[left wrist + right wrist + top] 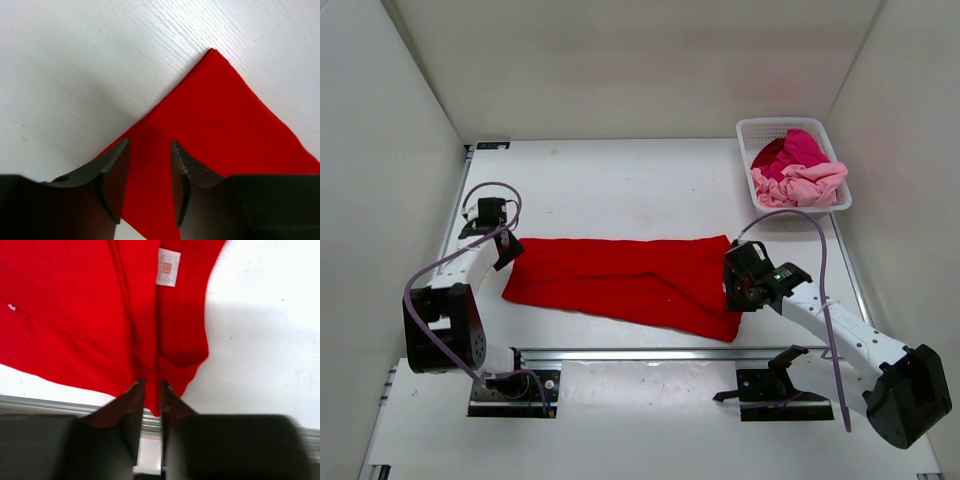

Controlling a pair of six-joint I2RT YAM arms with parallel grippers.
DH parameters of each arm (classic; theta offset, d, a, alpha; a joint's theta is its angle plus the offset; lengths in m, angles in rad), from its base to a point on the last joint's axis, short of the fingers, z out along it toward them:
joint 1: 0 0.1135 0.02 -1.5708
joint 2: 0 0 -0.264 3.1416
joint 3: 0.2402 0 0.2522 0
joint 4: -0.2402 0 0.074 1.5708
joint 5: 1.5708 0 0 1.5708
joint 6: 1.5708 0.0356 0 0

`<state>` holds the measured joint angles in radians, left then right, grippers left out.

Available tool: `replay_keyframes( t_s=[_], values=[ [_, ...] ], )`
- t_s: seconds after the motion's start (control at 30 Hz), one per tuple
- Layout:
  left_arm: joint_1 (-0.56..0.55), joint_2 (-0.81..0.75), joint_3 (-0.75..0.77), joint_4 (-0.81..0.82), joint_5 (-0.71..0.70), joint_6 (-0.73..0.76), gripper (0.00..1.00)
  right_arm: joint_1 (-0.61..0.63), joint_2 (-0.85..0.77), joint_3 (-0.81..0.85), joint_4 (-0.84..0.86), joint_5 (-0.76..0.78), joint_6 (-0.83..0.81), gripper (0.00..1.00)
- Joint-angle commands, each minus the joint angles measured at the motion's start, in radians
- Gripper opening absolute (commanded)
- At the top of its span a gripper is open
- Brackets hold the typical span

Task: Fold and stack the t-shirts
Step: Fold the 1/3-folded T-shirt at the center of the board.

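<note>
In the overhead view, the left arm point(470, 268) at the lower left is made of white tubular links joined by bulky black rounded joint housings. A thin lavender cable point(496, 184) loops loosely along it. The right arm point(840, 330) at the lower right has the same white links and black housings, with its own thin lavender cable point(825, 262). Both arms have a flat black base plate at the foot, the left plate point(510, 395) and the right plate point(790, 408). From the wrist cameras, the left gripper point(149, 142) has two dark grey matte fingers with curved, tapering outer faces. The right gripper point(151, 381) has the same dark, wedge-shaped fingers.
</note>
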<state>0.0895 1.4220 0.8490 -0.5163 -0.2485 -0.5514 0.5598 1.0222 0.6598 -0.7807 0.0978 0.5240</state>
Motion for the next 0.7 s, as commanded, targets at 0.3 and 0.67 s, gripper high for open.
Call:
replay_keyframes(
  t_s=[0.3,0.67],
  values=[
    [-0.174,-0.083,0.139,-0.027,0.096,-0.053,0.25,-0.211,0.037,0.124,0.087,-0.176,-0.107,0.00],
    [-0.309,-0.238,0.018,-0.044,0.245,-0.025,0.00,-0.178,0.351,0.264,0.323,-0.170,-0.098,0.26]
  ],
)
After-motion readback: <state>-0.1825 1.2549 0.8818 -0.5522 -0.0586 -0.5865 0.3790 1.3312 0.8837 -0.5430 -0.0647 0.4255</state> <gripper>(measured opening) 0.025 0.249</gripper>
